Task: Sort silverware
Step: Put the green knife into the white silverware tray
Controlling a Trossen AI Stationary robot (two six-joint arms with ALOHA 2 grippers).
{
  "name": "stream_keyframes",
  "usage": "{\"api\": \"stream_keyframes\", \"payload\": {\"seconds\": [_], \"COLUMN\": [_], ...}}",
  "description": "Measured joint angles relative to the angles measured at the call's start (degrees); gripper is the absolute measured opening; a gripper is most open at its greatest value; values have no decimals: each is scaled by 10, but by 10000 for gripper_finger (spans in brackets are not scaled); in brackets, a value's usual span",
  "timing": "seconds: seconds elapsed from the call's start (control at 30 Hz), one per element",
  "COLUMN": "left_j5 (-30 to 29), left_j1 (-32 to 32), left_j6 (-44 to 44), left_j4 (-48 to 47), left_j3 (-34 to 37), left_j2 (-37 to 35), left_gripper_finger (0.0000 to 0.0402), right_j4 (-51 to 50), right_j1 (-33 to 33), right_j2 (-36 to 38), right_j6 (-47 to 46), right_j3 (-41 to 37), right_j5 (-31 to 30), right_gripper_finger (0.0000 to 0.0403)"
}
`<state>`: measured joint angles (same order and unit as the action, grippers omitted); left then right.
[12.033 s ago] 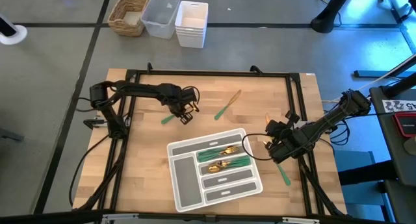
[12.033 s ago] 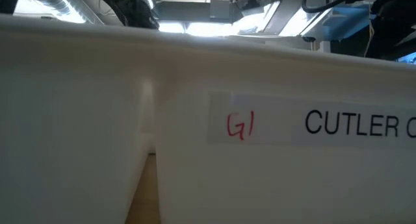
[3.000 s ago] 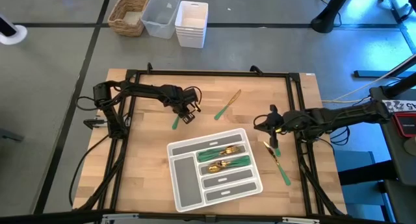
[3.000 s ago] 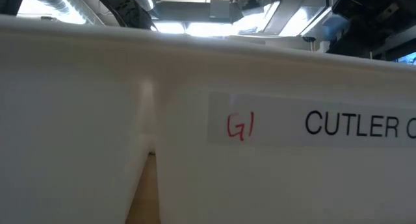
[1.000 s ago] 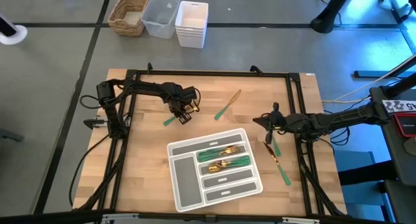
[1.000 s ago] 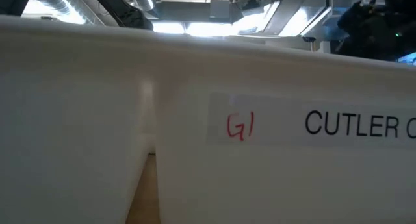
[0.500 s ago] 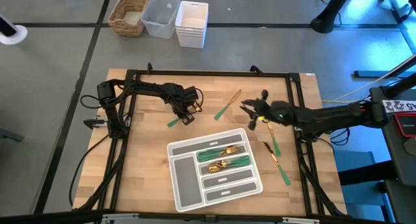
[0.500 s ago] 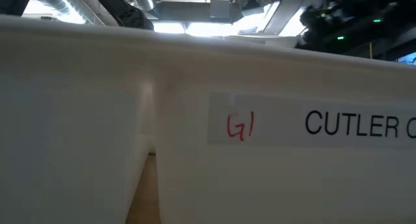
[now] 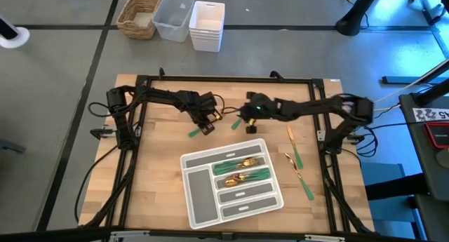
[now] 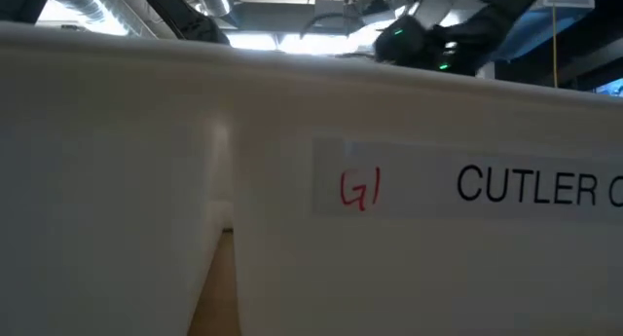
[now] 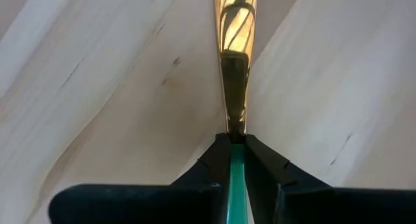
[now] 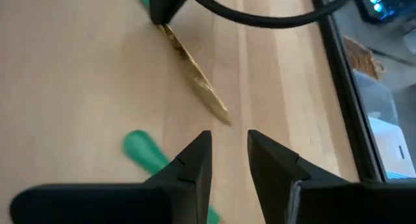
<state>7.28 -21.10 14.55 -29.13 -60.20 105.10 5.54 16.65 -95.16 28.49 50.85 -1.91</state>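
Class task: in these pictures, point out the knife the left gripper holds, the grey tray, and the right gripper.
knife (image 11: 235,29): left wrist view, on its gold blade.
grey tray (image 9: 198,190): high view, on a bare compartment.
right gripper (image 12: 229,151): right wrist view, midway between its fingertips.

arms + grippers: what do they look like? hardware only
Two slim black jointed arms with black cables looped along them. The left gripper and the right gripper each have two flat, wedge-shaped matte black fingers. Green indicator lights glow on the right arm in the low view.

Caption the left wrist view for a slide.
Left gripper shut on a green-handled knife, its gold blade over the wooden table.
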Motion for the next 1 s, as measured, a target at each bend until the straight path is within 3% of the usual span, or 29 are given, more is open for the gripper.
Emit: {"api": "stream_keyframes", "payload": {"seconds": [0.27,0.73,1.0], "left_j5": [16,29,43], "left_j1": [1,0,0], "left_j6": [0,0,2], "left_j4": [26,34,48], "left_j3": [0,0,0], "left_j2": [1,1,0], "left_gripper_finger": [27,25,25], "right_j4": [-104,-204,-192], "right_j1": [-1,-1,-1], "right_j2": [-68,-58,-69], "right_j6": [7,-27,57], "right_j3": [100,136,136], "right_j5": [0,0,31], "right_gripper_finger": [99,99,99]}}
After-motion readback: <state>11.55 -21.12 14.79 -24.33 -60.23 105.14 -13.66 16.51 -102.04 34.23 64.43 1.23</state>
